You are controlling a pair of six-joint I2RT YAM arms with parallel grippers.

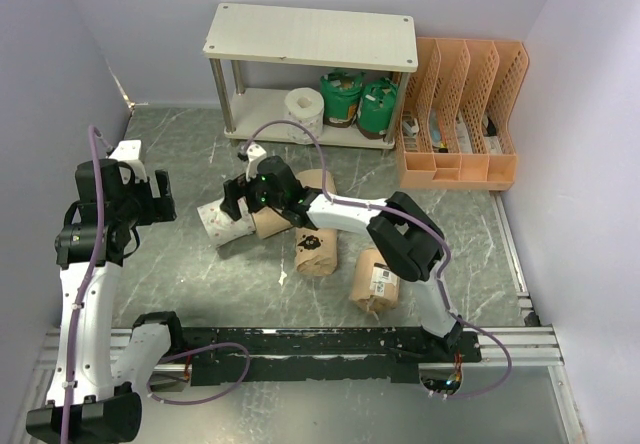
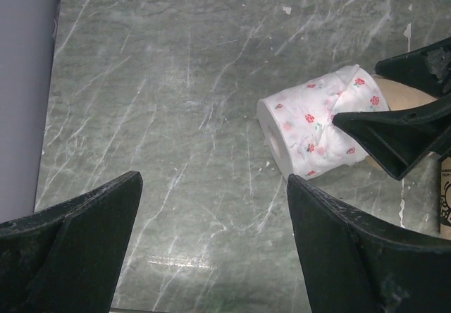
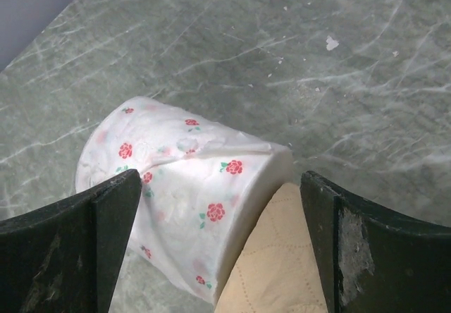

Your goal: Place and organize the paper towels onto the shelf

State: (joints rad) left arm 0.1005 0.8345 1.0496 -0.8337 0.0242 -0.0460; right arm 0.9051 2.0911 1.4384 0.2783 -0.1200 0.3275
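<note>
Top view: the shelf (image 1: 310, 36) holds three paper towels (image 1: 340, 99) on its lower board; others lie on the bench (image 1: 180, 154).

Left wrist: the left claw (image 2: 211, 182) hangs aside, spread and empty.

Right wrist: the right claw (image 3: 220, 179), released, straddles the rose-patterned roll (image 3: 176, 151), seemingly lined up to grasp it. A tan roll (image 3: 278, 271) touches it.

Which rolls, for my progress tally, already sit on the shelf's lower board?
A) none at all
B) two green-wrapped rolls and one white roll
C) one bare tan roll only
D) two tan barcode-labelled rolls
B: in the top view the shelf carries on its lower board a white roll, a green-wrapped roll and a second green-wrapped roll, side by side.
</note>
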